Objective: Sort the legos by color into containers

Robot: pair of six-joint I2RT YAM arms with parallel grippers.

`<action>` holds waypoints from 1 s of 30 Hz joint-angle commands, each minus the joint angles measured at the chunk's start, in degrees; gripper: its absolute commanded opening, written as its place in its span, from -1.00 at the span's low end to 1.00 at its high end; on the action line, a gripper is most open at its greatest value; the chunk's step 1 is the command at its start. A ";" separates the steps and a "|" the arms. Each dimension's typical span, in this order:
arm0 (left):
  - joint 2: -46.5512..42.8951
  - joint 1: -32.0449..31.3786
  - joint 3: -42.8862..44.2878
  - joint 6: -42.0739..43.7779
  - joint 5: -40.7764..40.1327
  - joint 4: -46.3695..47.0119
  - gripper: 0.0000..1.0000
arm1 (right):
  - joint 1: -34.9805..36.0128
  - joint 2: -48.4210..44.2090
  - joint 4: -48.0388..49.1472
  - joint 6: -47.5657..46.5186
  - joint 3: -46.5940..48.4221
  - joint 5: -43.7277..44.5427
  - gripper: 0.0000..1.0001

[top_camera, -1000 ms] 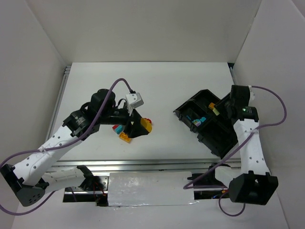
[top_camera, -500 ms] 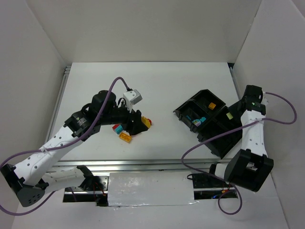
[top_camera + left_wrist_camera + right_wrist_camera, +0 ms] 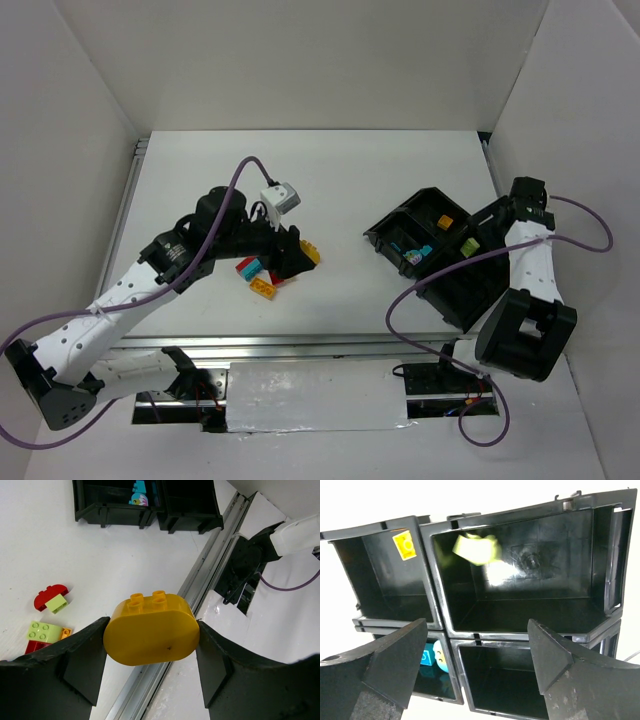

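The black tray (image 3: 437,595) holds a yellow brick (image 3: 404,545) in its 10 o'clock compartment and cyan bricks (image 3: 435,656) at 7 o'clock. A lime brick (image 3: 475,547) at 1 o'clock is too blurred to tell whether it is resting. The right gripper (image 3: 476,630) faces the tray with its fingers apart. The left gripper (image 3: 151,647) clamps a rounded orange brick (image 3: 151,629). Only the left wrist view shows its studs toward 12 o'clock and its long axis running 9-to-3. Loose bricks (image 3: 47,630) lie at 9 o'clock.

Bench (image 3: 350,180): white, matte, evenly lit. Back wall (image 3: 300,60), left wall (image 3: 60,150), right wall (image 3: 585,90): plain white panels that closed the bench in on three sides. Aluminium rail (image 3: 330,343): ran along the near edge; another lined the left edge. Glossy white sheet (image 3: 315,395): lay below it.
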 commanded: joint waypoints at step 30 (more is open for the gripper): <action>13.13 -3.48 14.34 17.34 14.38 -2.18 -0.98 | 58.66 -9.87 1.25 9.02 15.43 -39.23 0.82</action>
